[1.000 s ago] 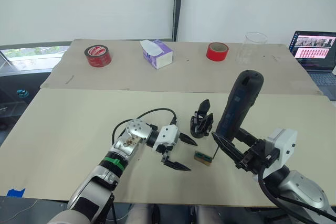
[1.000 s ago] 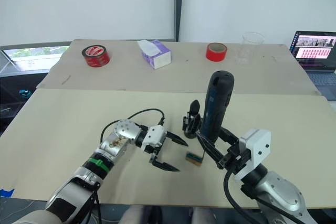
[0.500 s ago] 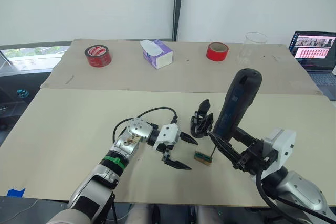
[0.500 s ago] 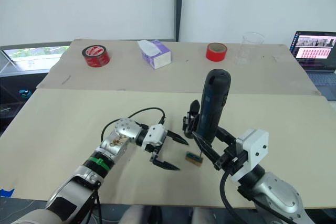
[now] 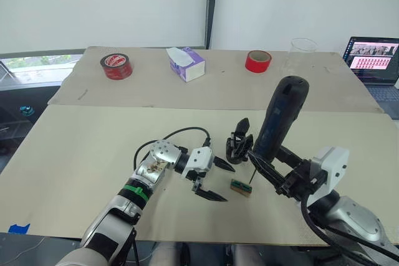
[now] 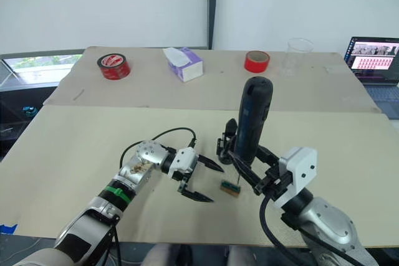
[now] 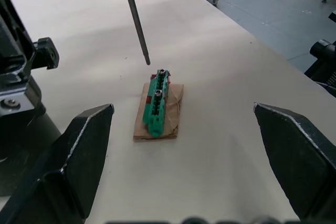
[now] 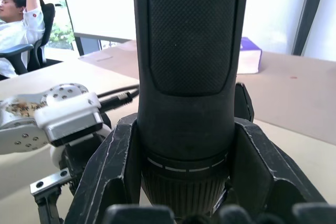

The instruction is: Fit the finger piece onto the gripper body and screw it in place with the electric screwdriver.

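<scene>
I see my right tool [image 5: 278, 173] clamped around the screwdriver [image 5: 278, 118], its two black fingers pressed on either side of the thick, finely textured barrel. The barrel's long axis stands steep, leaning with its rounded butt up and away from me, and the thin metal bit [image 7: 134, 16] points down toward the surface [image 5: 81, 154]. The bit's tip hangs just above one end of a small green block [image 7: 157, 102] (it lies on a scrap of brown card, with two screw heads showing along its top). The gripper body [image 5: 239, 145], a chunky black block, sits on the surface just behind that block and beside the screwdriver, its one pointed finger sticking up and slightly back. My left tool [image 5: 212, 180] rests low beside the green block, its fingers spread wide apart with nothing between them. At the far side I see a clear plastic cup [image 5: 300, 55], a purple tissue box [image 5: 186, 63] and two red tape rolls [image 5: 116, 65].
</scene>
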Controlling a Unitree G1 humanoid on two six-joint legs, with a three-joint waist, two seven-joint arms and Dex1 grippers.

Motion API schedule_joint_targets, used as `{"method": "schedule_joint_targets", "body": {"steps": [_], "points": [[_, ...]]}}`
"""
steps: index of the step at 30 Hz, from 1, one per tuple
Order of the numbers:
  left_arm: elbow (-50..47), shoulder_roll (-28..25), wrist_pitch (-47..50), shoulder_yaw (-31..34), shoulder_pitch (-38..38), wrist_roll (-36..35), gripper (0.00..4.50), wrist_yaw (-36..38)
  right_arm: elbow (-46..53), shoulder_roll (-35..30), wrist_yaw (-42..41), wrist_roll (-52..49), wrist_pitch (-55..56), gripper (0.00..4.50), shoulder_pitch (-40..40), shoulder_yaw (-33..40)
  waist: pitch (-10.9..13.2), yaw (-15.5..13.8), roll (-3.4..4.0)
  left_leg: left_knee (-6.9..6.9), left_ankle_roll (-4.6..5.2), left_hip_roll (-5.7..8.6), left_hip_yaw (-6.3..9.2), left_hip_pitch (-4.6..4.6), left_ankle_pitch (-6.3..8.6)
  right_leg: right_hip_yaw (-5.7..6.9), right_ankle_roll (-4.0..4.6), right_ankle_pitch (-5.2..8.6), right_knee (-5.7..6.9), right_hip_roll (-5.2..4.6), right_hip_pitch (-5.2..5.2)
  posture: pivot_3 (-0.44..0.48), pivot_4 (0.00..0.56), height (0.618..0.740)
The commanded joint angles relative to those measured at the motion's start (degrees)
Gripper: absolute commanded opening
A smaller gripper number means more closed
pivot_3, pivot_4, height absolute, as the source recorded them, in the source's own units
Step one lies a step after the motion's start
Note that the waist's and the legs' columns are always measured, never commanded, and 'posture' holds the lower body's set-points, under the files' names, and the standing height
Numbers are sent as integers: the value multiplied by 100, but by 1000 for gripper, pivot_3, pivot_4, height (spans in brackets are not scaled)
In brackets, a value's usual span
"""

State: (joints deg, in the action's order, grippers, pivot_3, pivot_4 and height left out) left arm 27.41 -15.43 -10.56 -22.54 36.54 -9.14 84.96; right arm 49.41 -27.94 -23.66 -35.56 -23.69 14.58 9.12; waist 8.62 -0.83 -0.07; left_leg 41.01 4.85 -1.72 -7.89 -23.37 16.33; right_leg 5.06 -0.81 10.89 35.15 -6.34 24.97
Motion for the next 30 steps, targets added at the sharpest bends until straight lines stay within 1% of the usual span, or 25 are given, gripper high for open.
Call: {"method": "schedule_joint_targets", "body": {"steps": [1, 17, 30], "points": [[-136, 19, -19, 83, 84, -70, 4500, 11, 138, 5, -56, 20, 178, 1904, -57, 29, 0, 5, 0, 1, 1, 0, -1, 0, 0, 0, 0, 0, 0, 0, 0, 0, 150, 740], [-115, 11, -57, 87, 79, -62, 4500, 17, 359, -129, -48, -262, 67, 1904, -7, 263, 0, 6, 0, 1, 1, 0, -1, 1, 0, -1, 0, 0, 1, 0, 0, 0, 150, 740], [-143, 25, -40, 82, 86, -61, 4500, 2, 206, -96, -123, -133, 183, 1904, 47, 107, 0, 5, 0, 1, 1, 0, -1, 1, 0, -1, 0, 0, 1, 0, -1, 0, 150, 740]]}}
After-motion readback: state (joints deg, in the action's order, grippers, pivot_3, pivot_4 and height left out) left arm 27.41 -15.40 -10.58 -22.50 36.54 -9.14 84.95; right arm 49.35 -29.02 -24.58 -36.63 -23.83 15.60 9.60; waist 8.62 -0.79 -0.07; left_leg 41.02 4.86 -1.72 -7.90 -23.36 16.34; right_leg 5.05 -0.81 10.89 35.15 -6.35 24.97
